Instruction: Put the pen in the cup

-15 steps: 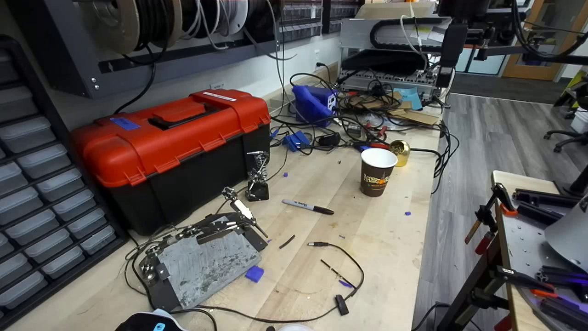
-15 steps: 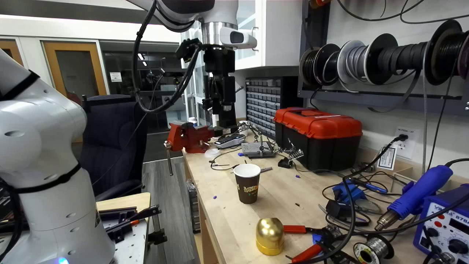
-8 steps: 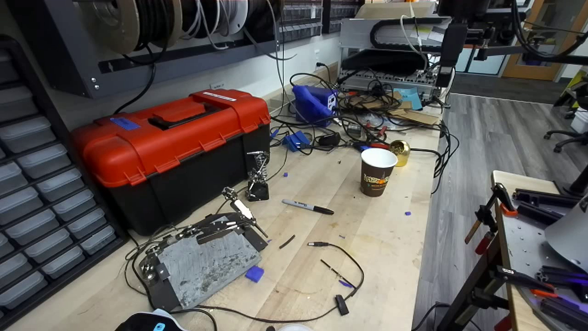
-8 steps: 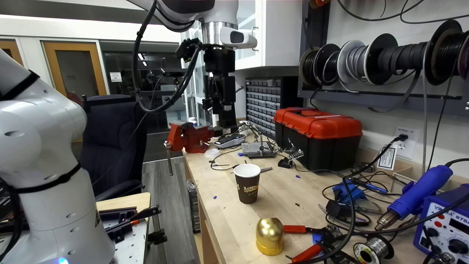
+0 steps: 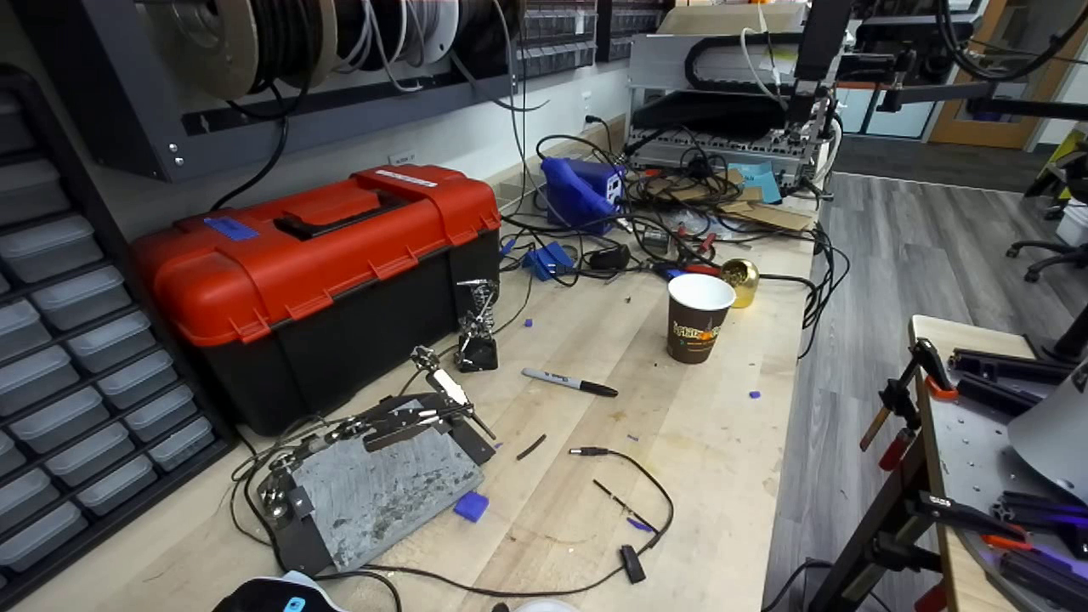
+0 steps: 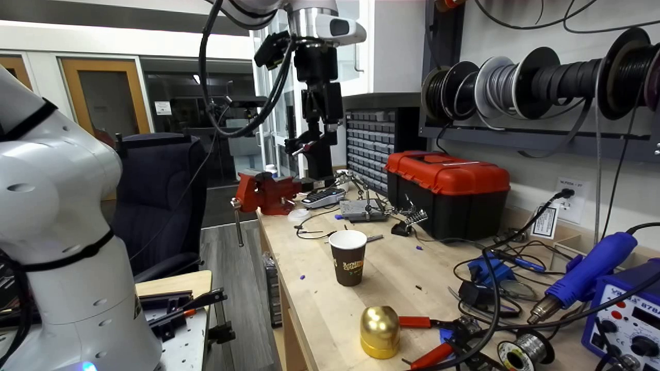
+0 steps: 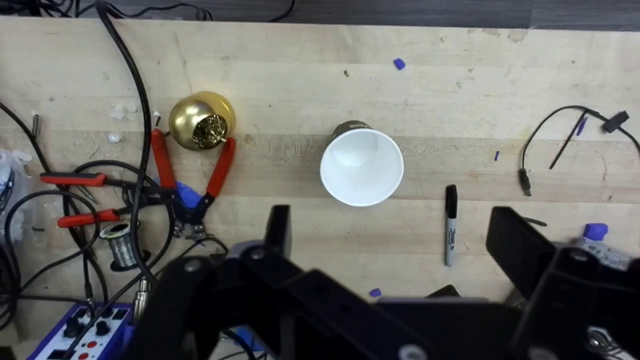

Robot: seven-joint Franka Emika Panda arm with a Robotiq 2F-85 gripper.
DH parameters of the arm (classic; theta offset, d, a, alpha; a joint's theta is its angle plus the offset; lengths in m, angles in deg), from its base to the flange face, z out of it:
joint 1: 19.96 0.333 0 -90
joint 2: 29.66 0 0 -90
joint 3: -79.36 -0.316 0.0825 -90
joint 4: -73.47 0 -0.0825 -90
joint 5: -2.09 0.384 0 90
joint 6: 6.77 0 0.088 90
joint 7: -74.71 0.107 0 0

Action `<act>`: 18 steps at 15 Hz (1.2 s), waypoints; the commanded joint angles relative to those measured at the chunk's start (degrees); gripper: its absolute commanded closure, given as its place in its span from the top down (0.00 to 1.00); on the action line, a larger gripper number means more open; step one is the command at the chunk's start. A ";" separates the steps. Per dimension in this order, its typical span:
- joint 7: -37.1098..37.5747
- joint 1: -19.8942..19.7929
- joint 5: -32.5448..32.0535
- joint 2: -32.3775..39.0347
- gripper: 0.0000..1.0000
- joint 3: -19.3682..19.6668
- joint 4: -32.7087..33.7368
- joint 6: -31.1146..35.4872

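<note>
Wrist view: the gripper (image 7: 392, 232) hangs above the bench (image 7: 300, 85), its jaws standing wide apart with nothing in their hold. The pen (image 7: 450, 235), grey with a black cap, lies flat on the bench; seen from here it falls within the gap of the jaws, nearer the one at the right of the view, its cap pointing to the top. The cup (image 7: 361, 175) stands to the left of the pen and apart from it, mouth up, white inside. Farther left are a ball (image 7: 195, 117), gold with a hole in its side, and red-handled pliers (image 7: 221, 167) just beside it. A black cable (image 7: 524, 181) curves over the bench on the right of the pen, apart from it.

Both exterior views show the cup upright, its brown side lettered, with the ball near it. In an exterior view the pen lies between a wire stand (image 5: 477, 350) and the cup, touching neither; a toolbox (image 5: 331, 297), red-lidded, is near the wire stand. In an exterior view the white arm (image 6: 56, 185) holds the gripper high, and the cup hides part of the pen.
</note>
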 commanded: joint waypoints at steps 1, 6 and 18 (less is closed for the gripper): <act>1.82 0.84 0.25 4.08 1.00 -1.61 6.08 -0.86; 2.44 2.03 1.19 10.49 1.00 -3.59 13.73 -1.41; 9.41 4.93 4.35 28.03 1.00 -6.21 28.84 -2.46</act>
